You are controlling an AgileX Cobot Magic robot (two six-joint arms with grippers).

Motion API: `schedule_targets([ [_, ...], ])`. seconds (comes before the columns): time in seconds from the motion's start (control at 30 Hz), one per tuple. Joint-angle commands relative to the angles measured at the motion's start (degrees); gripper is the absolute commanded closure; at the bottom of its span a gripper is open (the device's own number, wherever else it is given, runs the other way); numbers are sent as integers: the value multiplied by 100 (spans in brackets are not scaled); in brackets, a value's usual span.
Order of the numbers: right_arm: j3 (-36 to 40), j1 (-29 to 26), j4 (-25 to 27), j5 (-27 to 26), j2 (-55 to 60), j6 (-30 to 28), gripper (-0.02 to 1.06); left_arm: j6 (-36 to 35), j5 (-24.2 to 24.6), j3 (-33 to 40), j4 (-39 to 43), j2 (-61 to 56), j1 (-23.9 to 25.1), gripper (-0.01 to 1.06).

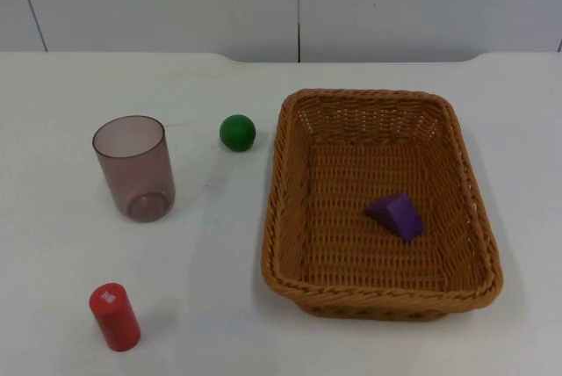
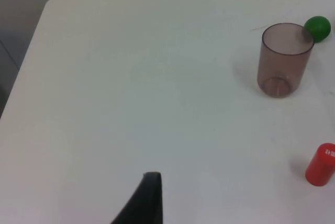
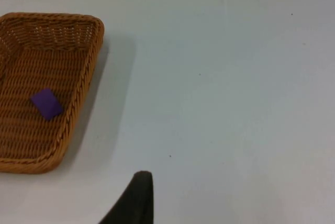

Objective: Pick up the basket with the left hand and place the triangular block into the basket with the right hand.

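Lying in basket: purple block; L/R grippers over bare table.

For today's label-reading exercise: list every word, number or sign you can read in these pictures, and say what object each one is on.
Red cylinder: a small white label on its top end carries marks too small to read.
Clear cup, green ball, wicker basket and purple triangular block: no text on any of them.

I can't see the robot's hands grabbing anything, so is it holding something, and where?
Nothing is held. The wicker basket sits on the table with the purple triangular block inside, and no gripper touches either.
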Motion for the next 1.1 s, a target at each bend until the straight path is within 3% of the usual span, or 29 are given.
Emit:
schedule_targets([
  [0.0, -1, -7, -21, -23, -16, -7, -1, -33, -62, 28, -44, -11, -35, 0],
  [1.07, -1, -7, -21, -23, -16, -7, -1, -33, -62, 28, -44, -11, -35, 0],
])
